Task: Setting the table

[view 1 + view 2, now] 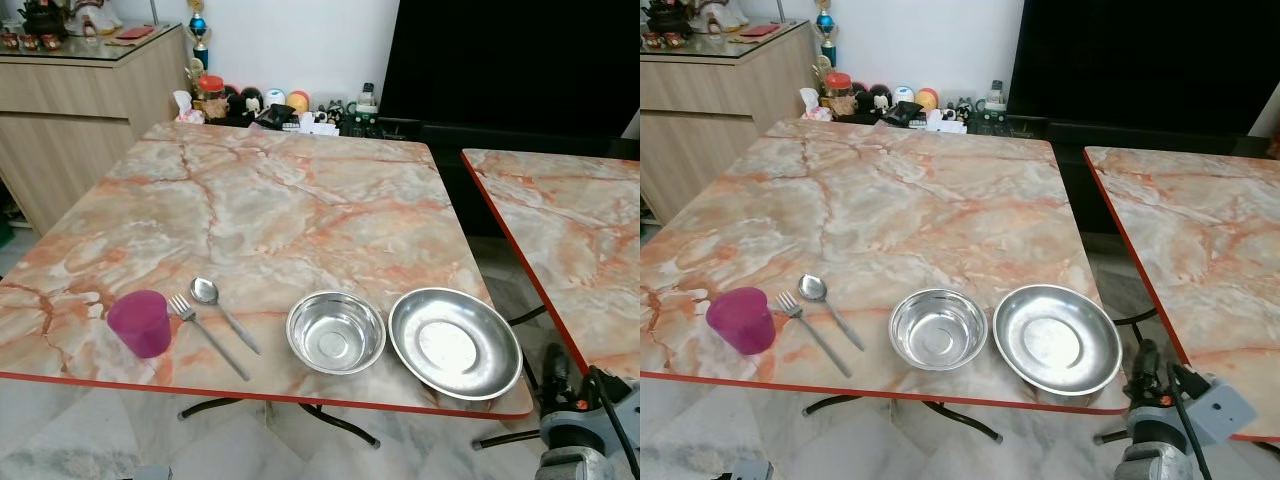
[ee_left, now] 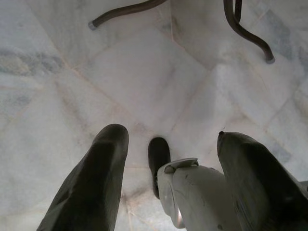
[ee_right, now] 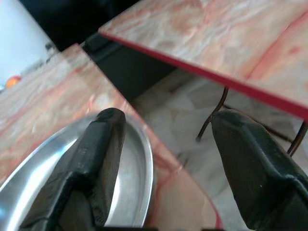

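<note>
A square bench (image 1: 270, 210) topped in pink-orange marble pattern with a red edge stands on a pale marble-tiled floor (image 2: 144, 82), a second like bench (image 1: 580, 230) beside it and a light wood sideboard (image 1: 70, 110) behind. Along its near edge lie a wide shiny steel plate (image 1: 455, 342), a round steel bowl (image 1: 336, 331), a steel spoon and fork side by side, then a translucent magenta plastic cup (image 1: 140, 322). The right gripper (image 3: 163, 159) hovers by the plate's rim, fingers released and empty; the left gripper (image 2: 168, 178) hangs over the floor, fingers parted.

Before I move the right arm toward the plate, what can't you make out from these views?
- Right gripper: fingers apart beside the steel plate; the head views cut the arm off at the frame's lower edge.
- Left gripper: hangs open over the floor; the table hides its position relative to the cup.
- Small items behind the table: too small to identify.
- Second table: cut off by the right edge.
</note>
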### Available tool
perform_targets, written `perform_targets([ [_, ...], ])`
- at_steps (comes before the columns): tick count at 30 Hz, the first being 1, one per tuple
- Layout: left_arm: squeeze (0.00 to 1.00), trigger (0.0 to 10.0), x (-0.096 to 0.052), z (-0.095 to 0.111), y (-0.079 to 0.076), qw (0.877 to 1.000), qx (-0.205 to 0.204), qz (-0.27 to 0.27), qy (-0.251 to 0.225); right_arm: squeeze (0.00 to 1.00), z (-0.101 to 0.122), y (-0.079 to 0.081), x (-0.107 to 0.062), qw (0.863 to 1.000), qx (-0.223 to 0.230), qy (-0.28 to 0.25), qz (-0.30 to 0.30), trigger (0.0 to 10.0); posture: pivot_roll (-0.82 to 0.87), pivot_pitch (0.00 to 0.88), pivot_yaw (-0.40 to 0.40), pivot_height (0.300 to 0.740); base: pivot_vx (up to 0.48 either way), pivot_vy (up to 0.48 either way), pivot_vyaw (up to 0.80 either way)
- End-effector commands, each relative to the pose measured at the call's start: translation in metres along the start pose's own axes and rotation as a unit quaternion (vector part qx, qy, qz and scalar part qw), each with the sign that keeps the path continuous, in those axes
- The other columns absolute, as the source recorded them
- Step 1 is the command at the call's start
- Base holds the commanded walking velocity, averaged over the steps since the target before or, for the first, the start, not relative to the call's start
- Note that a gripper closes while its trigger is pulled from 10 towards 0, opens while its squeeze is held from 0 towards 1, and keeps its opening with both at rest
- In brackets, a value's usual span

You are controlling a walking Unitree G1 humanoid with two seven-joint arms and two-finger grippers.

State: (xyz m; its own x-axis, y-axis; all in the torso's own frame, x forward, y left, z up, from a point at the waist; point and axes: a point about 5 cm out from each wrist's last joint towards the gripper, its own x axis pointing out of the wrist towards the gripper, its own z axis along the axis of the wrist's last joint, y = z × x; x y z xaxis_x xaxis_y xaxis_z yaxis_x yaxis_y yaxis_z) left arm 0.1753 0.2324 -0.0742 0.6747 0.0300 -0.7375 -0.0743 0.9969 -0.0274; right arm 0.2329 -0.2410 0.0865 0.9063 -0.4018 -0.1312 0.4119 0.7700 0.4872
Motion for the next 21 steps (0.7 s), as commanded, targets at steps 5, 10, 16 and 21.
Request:
perform_targets([
  [5,0.00,10.0,-0.004,-0.012,0.003,1.000,0.008,0.003,0.027,0.00,-0.009,0.004,0.006,0.997,-0.027,0.056,0.052,10.0,-0.07,0.092,-0.049,0.740,0.000,0.000,0.00],
  [10,0.00,10.0,-0.004,-0.013,0.004,1.000,0.010,0.003,0.029,0.00,-0.008,0.004,0.008,0.997,-0.023,0.054,0.057,4.6,-0.07,0.094,-0.046,0.740,0.000,0.000,0.00],
  [16,0.00,10.0,-0.005,-0.014,0.004,0.999,0.017,0.000,0.033,0.00,-0.014,0.011,0.008,0.995,-0.008,0.074,0.068,10.0,-0.07,0.084,-0.039,0.740,0.000,0.000,0.00],
  [21,0.00,10.0,-0.005,-0.014,0.004,0.999,0.020,-0.001,0.033,0.00,-0.018,0.009,0.008,0.994,-0.007,0.081,0.067,10.0,-0.07,0.078,-0.038,0.740,0.000,0.000,0.00],
])
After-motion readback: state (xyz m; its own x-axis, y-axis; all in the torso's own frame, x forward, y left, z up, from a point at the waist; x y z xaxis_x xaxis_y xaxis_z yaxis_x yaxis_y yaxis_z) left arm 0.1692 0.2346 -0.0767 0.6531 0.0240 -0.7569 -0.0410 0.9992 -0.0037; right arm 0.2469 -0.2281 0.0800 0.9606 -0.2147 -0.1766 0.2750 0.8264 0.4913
